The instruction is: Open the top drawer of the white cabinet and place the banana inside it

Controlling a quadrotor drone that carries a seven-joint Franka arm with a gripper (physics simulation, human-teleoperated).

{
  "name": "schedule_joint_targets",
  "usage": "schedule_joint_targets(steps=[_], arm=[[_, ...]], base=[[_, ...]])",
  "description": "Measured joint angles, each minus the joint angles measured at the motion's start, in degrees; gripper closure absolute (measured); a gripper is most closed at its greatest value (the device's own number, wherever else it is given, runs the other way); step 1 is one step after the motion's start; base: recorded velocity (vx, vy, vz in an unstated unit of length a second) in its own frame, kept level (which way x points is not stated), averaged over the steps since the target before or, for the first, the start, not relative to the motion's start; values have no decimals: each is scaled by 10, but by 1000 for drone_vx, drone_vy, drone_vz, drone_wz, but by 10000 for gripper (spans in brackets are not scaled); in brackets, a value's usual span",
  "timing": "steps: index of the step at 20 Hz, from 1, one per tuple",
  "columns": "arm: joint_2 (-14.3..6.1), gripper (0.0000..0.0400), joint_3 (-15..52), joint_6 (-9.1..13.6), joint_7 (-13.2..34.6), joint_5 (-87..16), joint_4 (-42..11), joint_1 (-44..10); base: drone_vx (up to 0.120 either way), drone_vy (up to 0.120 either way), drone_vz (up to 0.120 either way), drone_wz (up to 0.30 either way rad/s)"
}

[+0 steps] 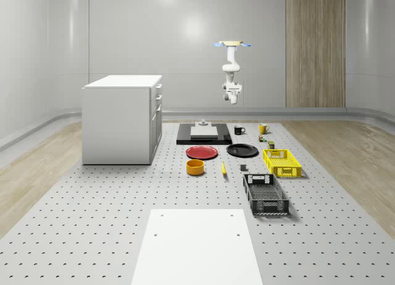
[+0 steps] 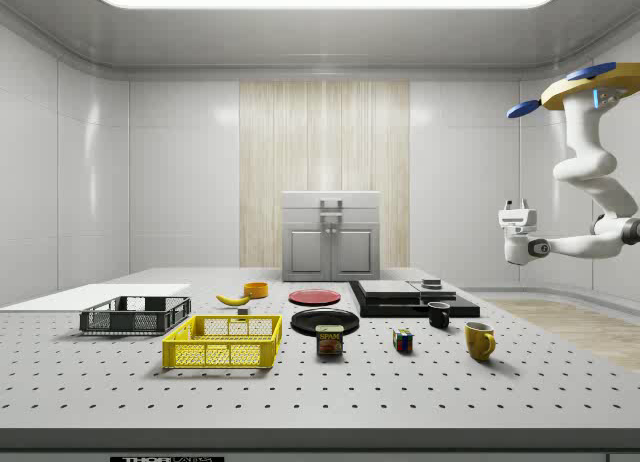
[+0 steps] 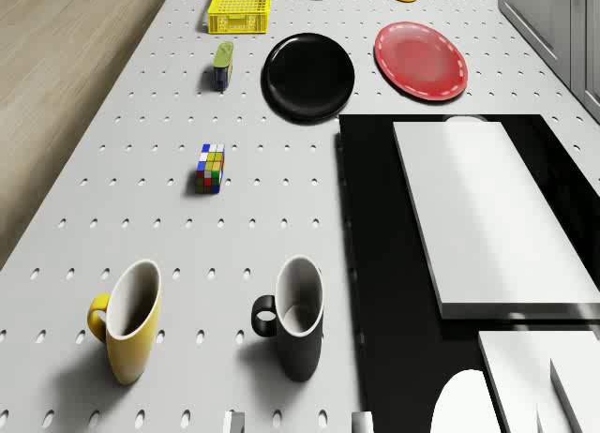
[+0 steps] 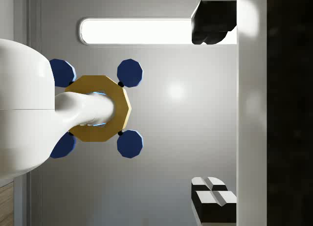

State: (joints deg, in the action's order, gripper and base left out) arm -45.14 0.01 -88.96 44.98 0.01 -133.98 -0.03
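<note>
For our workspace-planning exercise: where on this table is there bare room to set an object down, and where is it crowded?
Bare board lies between the white cabinet and the white panel, at the whole-scene view's left, and beyond the yellow crate to its right. It is crowded around the red plate, black plate, orange bowl, banana and black crate.

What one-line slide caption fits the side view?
Drone hovering at the table's far right, gripper high above the mugs, facing the shut cabinet; banana untouched.
</note>
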Motion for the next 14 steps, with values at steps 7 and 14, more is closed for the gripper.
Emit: schedule_joint_targets(steps=[7,14], arm=[[19,0,1,64,-1,1,86,-2],[42,0,2,100,-1,1,148,-3]], base=[[0,0,0,0],[0,0,0,0]])
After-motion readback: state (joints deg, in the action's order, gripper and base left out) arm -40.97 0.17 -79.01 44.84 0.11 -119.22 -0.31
